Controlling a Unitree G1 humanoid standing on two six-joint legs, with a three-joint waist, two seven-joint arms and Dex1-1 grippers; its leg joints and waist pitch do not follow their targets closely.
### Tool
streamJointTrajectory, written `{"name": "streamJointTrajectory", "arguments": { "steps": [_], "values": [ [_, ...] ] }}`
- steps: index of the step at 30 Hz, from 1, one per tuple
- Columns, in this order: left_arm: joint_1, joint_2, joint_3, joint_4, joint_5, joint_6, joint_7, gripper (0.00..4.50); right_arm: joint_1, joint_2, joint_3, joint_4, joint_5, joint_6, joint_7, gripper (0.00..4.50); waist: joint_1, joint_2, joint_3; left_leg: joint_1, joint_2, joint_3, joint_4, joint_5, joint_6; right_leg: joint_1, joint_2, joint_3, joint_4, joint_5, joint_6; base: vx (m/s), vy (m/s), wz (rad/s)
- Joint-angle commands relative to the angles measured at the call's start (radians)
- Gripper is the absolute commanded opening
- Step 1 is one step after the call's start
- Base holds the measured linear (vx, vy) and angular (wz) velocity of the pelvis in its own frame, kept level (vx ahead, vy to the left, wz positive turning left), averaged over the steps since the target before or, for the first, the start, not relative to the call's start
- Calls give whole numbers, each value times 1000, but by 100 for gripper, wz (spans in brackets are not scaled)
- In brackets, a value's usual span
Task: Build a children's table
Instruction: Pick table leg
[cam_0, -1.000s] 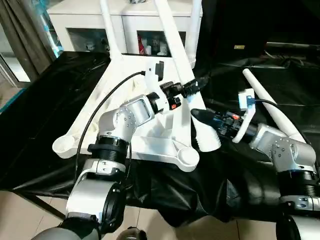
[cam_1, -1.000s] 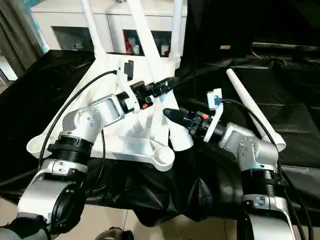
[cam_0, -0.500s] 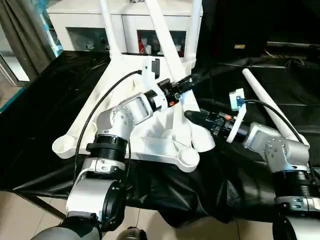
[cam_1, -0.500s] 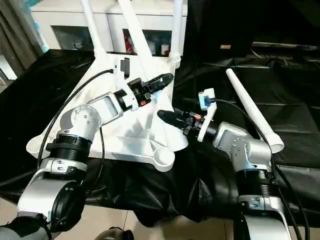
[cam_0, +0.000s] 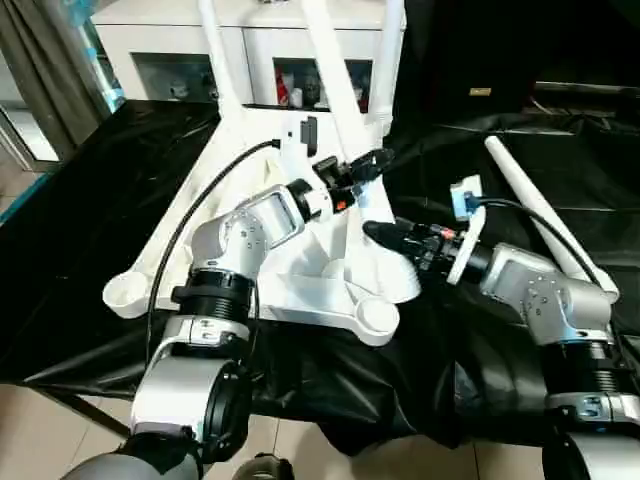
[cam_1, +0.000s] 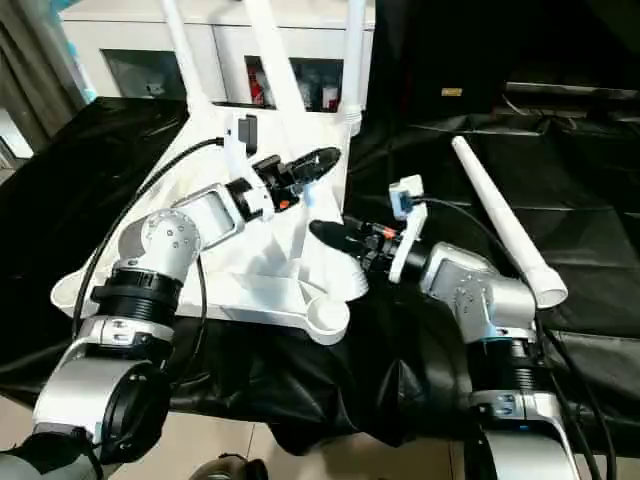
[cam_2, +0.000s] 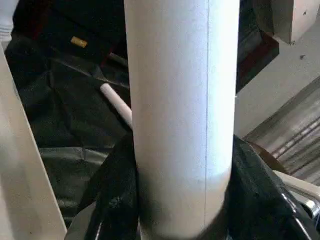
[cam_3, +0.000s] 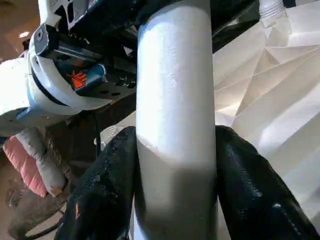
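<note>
Left eye view is showing the white plastic rectangular tabletop (cam_0: 300, 285) lying underside up on the black-draped work table (cam_0: 90, 200). Nearest, the right gripper (cam_0: 385, 234) is pinching the thick lower end of a long white tapered tube leg (cam_0: 345, 150). Just beyond, the left gripper (cam_0: 372, 160) is clasping that same leg. Farther right, a loose white tube leg (cam_0: 545, 215) is lying on the cloth.

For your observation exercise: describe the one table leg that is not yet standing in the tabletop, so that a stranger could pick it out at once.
Start at the black-draped work table and find the upturned white tabletop, with legs rising from it. To the right of it, beyond the right gripper, the loose leg rests on the cloth. It alone lies flat, apart from the tabletop and touched by neither gripper.
</note>
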Motion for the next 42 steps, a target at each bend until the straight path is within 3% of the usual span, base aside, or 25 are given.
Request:
{"name": "streamJointTrajectory", "arguments": {
  "steps": [1, 3, 5, 6, 8, 10, 16, 22, 31, 34, 35, 39, 42],
  "values": [
    [-7, -10, -32, -29, -5, 8, -33, 186, -24, 6, 18, -10, -32, -9, -48, 186, -1, -29, -82, 43, 53, -39, -65, -155, 36, 36, -59, 27, -76, -151, -208, 0, 0, 0],
    [-9, 5, -48, -30, -1, 6, -80, 186, -29, 3, 20, -11, -23, 8, -43, 242, -2, -32, -80, 44, 52, -38, -66, -162, 36, 35, -59, 28, -79, -171, -201, 0, 0, 0],
    [-10, 12, -55, -32, -2, 7, -100, 186, -31, 1, 18, -9, -14, 19, -38, 256, -1, -28, -80, 45, 53, -39, -67, -162, 32, 34, -59, 28, -79, -175, -198, 0, 0, 0],
    [-15, 48, -90, -45, -9, 23, -207, 186, -40, -27, 22, -5, -5, 44, -14, 262, 0, -31, -80, 46, 53, -39, -68, -157, 32, 33, -58, 27, -79, -179, -199, 0, 0, 0],
    [-24, 90, -129, -58, -16, 40, -322, 185, -38, -72, 42, -10, -10, 64, 29, 284, 3, -27, -82, 46, 54, -37, -68, -137, 32, 34, -55, 26, -72, -147, -207, 0, 0, 0],
    [-31, 110, -144, -60, -23, 48, -384, 184, -34, -99, 63, -20, -19, 70, 59, 307, 3, -30, -82, 45, 54, -36, -66, -129, 35, 35, -57, 27, -70, -121, -213, 0, 0, 0],
    [-60, 160, -173, -61, -46, 75, -531, 184, -7, -191, 141, -104, 10, 148, 198, 314, 7, -30, -84, 45, 55, -34, -61, -111, 51, 39, -59, 27, -63, -87, -233, 0, 0, 0],
    [-82, 196, -227, -42, -22, 66, -653, 184, -9, -221, 186, -133, 32, 181, 243, 314, 5, -32, -81, 43, 54, -35, -61, -130, 46, 38, -60, 27, -66, -129, -241, 0, 0, 0],
    [-94, 197, -234, -15, -17, 62, -679, 184, -9, -230, 205, -138, 33, 201, 247, 233, 8, -34, -84, 44, 54, -35, -58, -124, 44, 39, -60, 28, -63, -110, -248, 0, 0, 0],
    [-94, 180, -222, 1, 6, 15, -633, 184, -6, -212, 198, -131, 26, 186, 205, 205, 8, -36, -83, 43, 54, -35, -57, -126, 44, 39, -62, 28, -65, -128, -244, 0, 0, 0],
    [-98, 172, -212, 12, 16, -2, -600, 240, -8, -203, 192, -123, 20, 178, 187, 199, 7, -37, -83, 43, 54, -35, -58, -134, 39, 38, -62, 29, -66, -137, -241, 0, 0, 0],
    [-95, 122, -154, 11, 27, -22, -415, 259, -29, -122, 148, -50, -29, 95, 48, 194, 1, -36, -84, 45, 55, -38, -59, -155, 13, 35, -65, 29, -66, -151, -240, 0, 0, 0],
    [-84, 97, -149, 1, 53, -17, -312, 290, -32, -102, 137, -32, -38, 54, 25, 192, 0, -37, -84, 44, 54, -39, -60, -158, 16, 38, -62, 29, -67, -141, -232, 0, 0, 0]
  ]
}}
